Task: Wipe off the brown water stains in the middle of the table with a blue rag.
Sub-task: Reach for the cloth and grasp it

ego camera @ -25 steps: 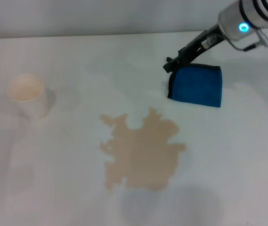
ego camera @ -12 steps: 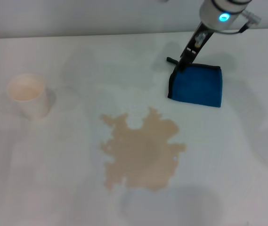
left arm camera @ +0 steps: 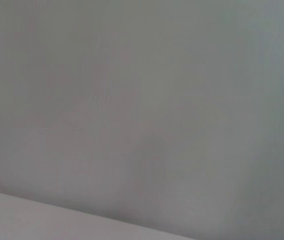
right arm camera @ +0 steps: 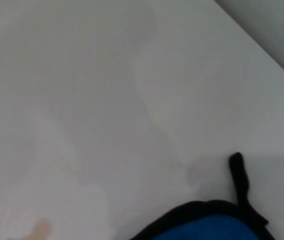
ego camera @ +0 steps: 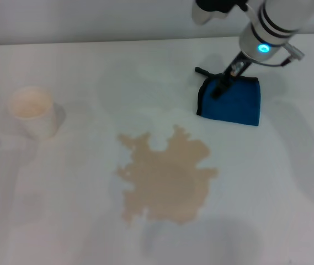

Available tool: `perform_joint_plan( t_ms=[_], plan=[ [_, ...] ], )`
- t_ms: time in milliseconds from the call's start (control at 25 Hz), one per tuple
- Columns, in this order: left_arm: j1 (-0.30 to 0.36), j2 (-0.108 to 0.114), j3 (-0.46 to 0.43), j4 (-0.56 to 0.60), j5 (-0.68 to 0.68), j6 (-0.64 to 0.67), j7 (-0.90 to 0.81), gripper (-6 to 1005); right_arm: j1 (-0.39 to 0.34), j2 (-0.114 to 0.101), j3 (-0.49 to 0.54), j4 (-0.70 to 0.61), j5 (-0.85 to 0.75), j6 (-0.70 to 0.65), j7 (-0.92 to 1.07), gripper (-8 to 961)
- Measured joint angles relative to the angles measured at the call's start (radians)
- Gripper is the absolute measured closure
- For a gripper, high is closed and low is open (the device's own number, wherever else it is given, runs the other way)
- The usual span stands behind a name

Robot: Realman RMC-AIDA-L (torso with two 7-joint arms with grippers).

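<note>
The brown water stains point(ego camera: 168, 176) form one tan puddle with ragged edges in the middle of the white table point(ego camera: 63, 221). The blue rag point(ego camera: 233, 102) lies folded and flat beyond the puddle to the right, its black loop point(ego camera: 201, 70) pointing away at the far left corner. My right gripper point(ego camera: 219, 89) reaches down from the arm above, its dark tip over the rag's far left corner. The right wrist view shows the rag's black-trimmed edge point(right arm camera: 206, 231) and the loop point(right arm camera: 237, 175). My left gripper is out of view.
A white paper cup point(ego camera: 32, 110) stands at the left of the table. The table's far edge meets a grey wall at the back. The left wrist view shows only the grey wall and a strip of the white table.
My right arm has moved lower over the table. Its gripper tip has moved from beside the loop onto the rag's far left corner. The rag and puddle have not moved.
</note>
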Motion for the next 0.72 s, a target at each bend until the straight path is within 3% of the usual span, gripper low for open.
perform_joint_plan(
  t_ms=[360,720],
  plan=[
    [-0.027,0.003,0.0,-0.008,0.0,0.008,0.0,111,-0.043,0.0,0.121,0.086,0.002,0.134,0.0,216],
    [-0.04,0.003,-0.004,-0.012,0.0,0.023,0.0,111,-0.052,0.001,0.13,0.126,0.01,0.178,0.0,225]
  ],
)
